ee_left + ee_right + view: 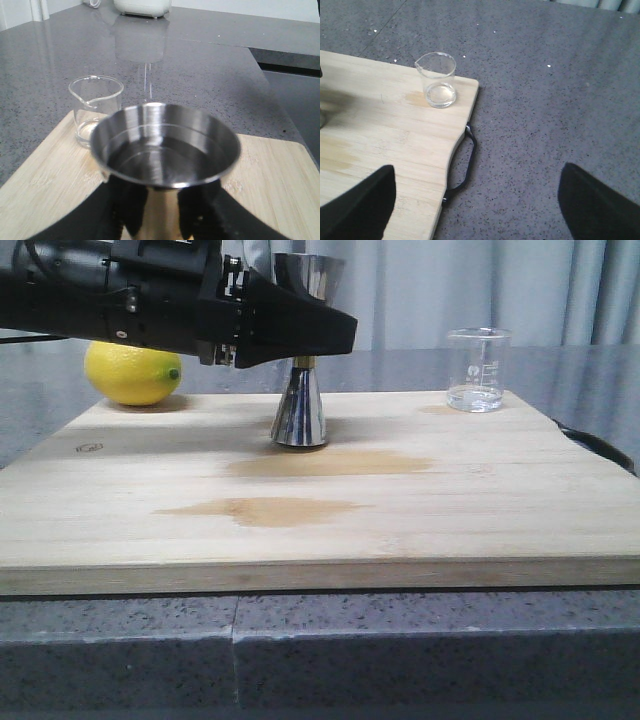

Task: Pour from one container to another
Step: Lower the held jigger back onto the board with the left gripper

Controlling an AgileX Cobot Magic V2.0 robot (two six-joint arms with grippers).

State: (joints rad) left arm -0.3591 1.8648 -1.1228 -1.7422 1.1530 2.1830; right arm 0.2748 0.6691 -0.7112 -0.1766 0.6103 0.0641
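Front view shows the board [320,490] nearest, with two damp-looking stains on its wood. Mid-board stands the jigger [300,400], upright on its lower cone, and the left gripper [300,335] reaches in from the left at its waist. The left wrist view shows the dark jaws set either side of the stem under the upper cup, seemingly closed on it, though the contact itself is hidden. That cup looks to hold liquid already. Farther back, at the board's far right corner, sits the beaker [478,383], upright, with only a thin layer of liquid at its bottom, well apart from the jigger. A lemon [133,372] lies at the far left.

The right gripper [475,200] hangs off the board's handle side, jaws spread wide and holding nothing, the beaker still ahead of it.

To do this step well, I judge the left arm should simply steady the jigger upright, avoiding any tilt, while the right arm approaches the beaker low, grips its wall below the lip, and keeps the spout facing the jigger.
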